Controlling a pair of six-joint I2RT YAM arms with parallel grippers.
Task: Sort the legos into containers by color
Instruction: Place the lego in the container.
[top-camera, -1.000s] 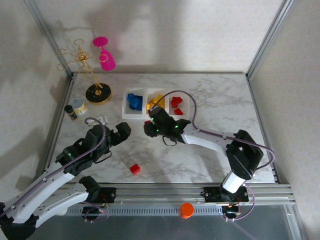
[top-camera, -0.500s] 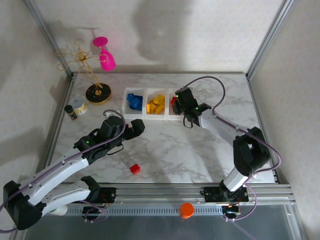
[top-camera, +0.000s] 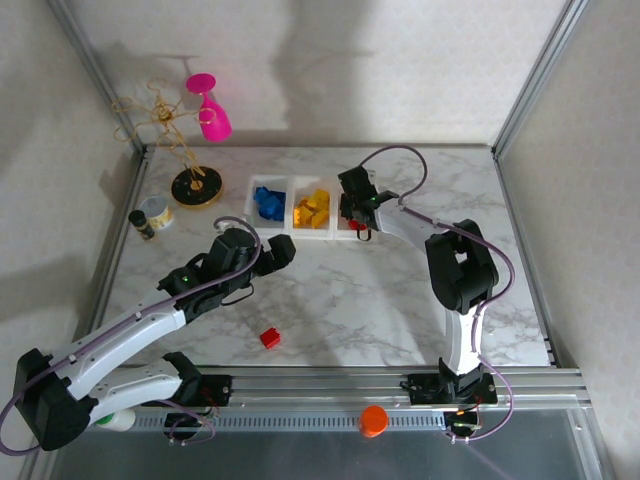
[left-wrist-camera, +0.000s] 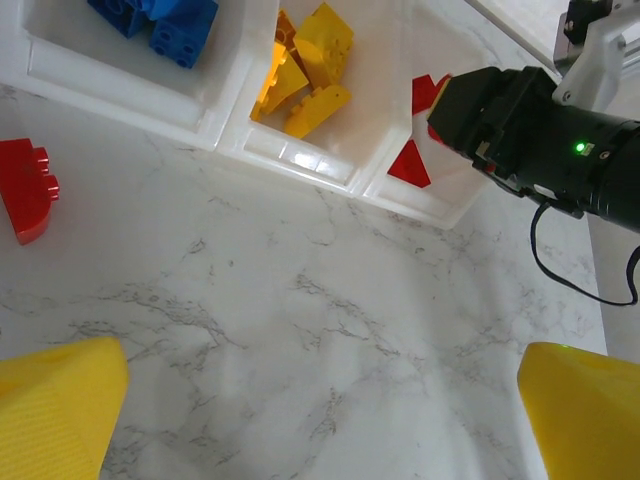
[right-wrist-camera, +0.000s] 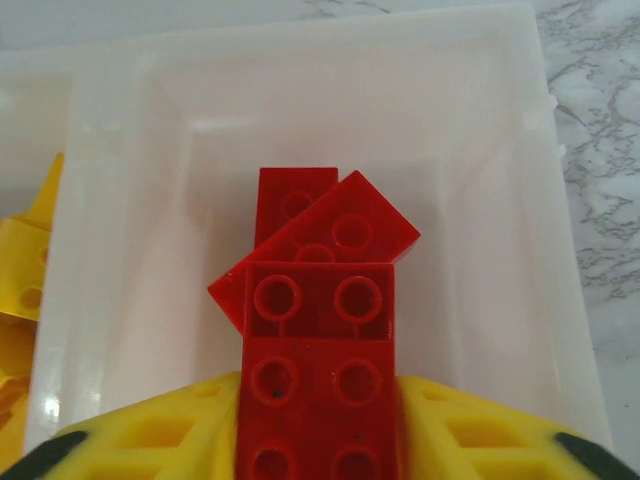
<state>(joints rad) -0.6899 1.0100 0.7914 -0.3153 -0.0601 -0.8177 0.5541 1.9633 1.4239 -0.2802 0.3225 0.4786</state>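
Item: my right gripper (right-wrist-camera: 318, 405), brought from mid-table to over the red bin (right-wrist-camera: 520, 150) of the containers (top-camera: 290, 205), narrow around one red lego (right-wrist-camera: 318, 320), release pending; stray red lego (top-camera: 269, 338) remains on the table (top-camera: 400, 300).

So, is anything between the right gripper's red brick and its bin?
Nothing visible blocks it. The red brick, between the right gripper's fingers, hangs over the open red bin. Two red bricks already lie in the bin under its front end, so it may land on them.
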